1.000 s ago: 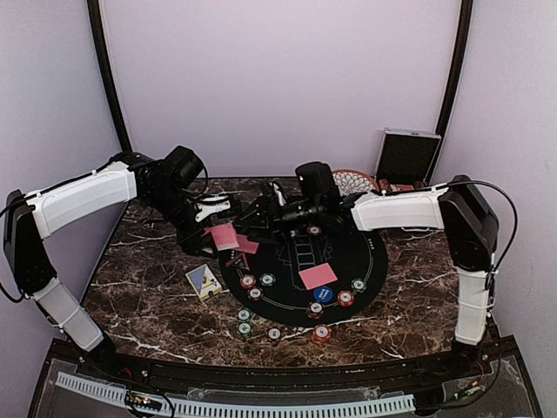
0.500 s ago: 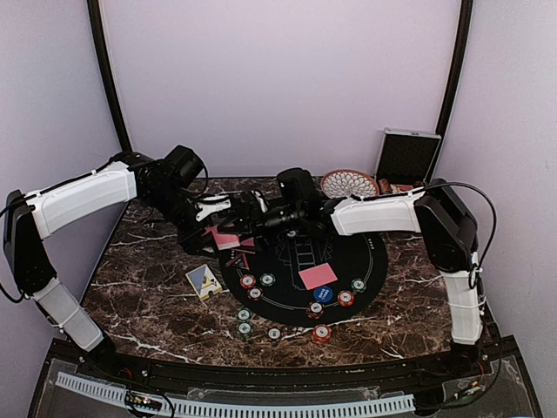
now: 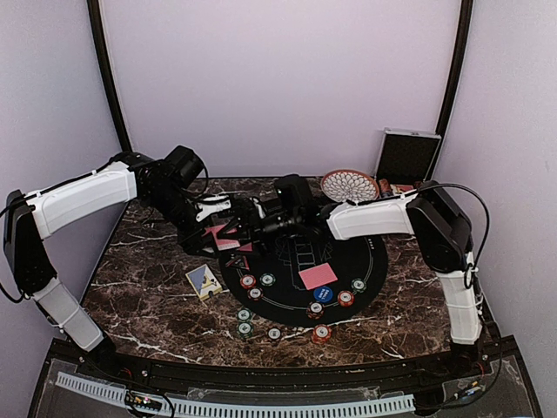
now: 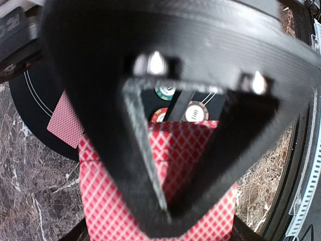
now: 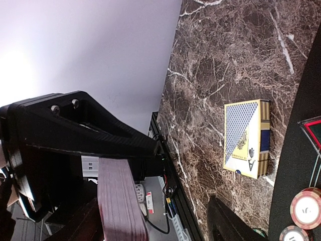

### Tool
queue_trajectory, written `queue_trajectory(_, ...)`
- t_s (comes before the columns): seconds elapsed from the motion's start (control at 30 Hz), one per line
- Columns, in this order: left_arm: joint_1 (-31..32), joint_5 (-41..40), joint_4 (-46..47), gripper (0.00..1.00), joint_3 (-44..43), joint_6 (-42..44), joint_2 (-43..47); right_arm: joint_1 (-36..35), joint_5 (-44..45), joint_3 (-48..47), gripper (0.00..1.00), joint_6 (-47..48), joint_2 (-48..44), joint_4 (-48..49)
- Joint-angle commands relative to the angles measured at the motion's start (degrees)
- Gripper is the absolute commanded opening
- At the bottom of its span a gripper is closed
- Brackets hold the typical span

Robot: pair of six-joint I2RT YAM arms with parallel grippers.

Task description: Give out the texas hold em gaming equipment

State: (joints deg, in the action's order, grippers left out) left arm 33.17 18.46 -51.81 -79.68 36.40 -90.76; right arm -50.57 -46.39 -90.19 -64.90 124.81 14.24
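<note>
With the left gripper (image 3: 211, 228) clamped on the deck of playing cards (image 4: 186, 150) above the black mat's (image 3: 357, 261) far-left edge, the right gripper (image 3: 247, 228), jaws apart at the deck, should pinch one card only and slide it off squarely.

The top external camera sits high behind the arm bases and looks down and forward over the whole counter (image 3: 148, 287) to the back wall (image 3: 278, 78). The left wrist camera looks out through the left hand (image 4: 168, 218), very close to the deck of cards (image 4: 188, 155). The right wrist camera (rolled sideways) meets that deck edge-on and shares the card box (image 5: 247, 138) with the top view.
</note>
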Motion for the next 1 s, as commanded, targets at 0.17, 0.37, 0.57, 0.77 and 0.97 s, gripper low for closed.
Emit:
queue_trajectory(0.17, 0.17, 1.01, 0.02, 0.00, -1.85, 0.46, 2.83, 2.24, 1.53, 4.84, 0.62, 2.85, -3.72, -2.78)
queue_trajectory(0.37, 0.22, 0.84, 0.08, 0.00, -1.37, 0.42, 3.02, 2.81, 1.07, 6.41, 0.56, 2.20, -6.21, -1.46)
queue_trajectory(0.57, 0.17, 0.63, 0.22, 0.00, -1.36, 0.50, 2.83, 2.69, 0.82, 4.98, 0.56, 1.77, -7.40, -1.36)
queue_trajectory(0.77, 0.21, 0.05, 0.35, 0.00, -1.15, 0.66, 2.52, 2.70, 0.18, 4.49, 0.48, 1.02, -7.82, -0.83)
queue_trajectory(0.97, 0.22, -0.56, 0.61, 0.00, -0.88, 0.73, 2.50, 2.75, -0.28, 5.38, 0.33, 1.77, -9.23, -2.25)
